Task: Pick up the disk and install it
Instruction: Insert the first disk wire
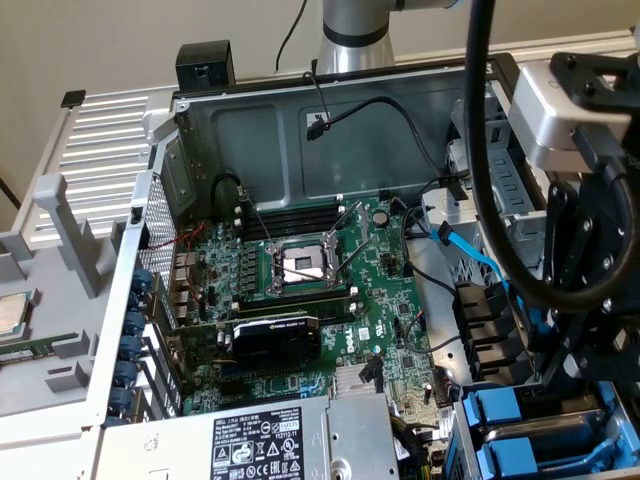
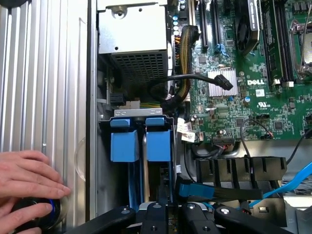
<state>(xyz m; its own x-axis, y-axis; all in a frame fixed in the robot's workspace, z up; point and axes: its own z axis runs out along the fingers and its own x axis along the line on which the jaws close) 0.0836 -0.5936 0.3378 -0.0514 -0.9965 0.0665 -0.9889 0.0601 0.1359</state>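
Two blue-fronted drive carriers stand edge-on, side by side, in the drive cage (image 2: 136,113) at the case's corner. The one nearer the motherboard (image 2: 159,141) runs straight back to my gripper (image 2: 170,212) and looks like the disk; its label is hidden. The other similar carrier (image 2: 124,142) sits beside it, against the case wall. In the exterior view my black gripper (image 1: 585,345) hangs low over the blue carriers (image 1: 512,412) at the exterior view's right. What it grips there is hidden.
The open case holds the green motherboard (image 2: 253,68), the empty processor socket (image 1: 300,265), a graphics card (image 1: 275,340) and the power supply (image 2: 131,29). A blue cable (image 2: 292,183) and black cables lie beside the cage. A person's hand (image 2: 27,173) rests on a black knob outside the case.
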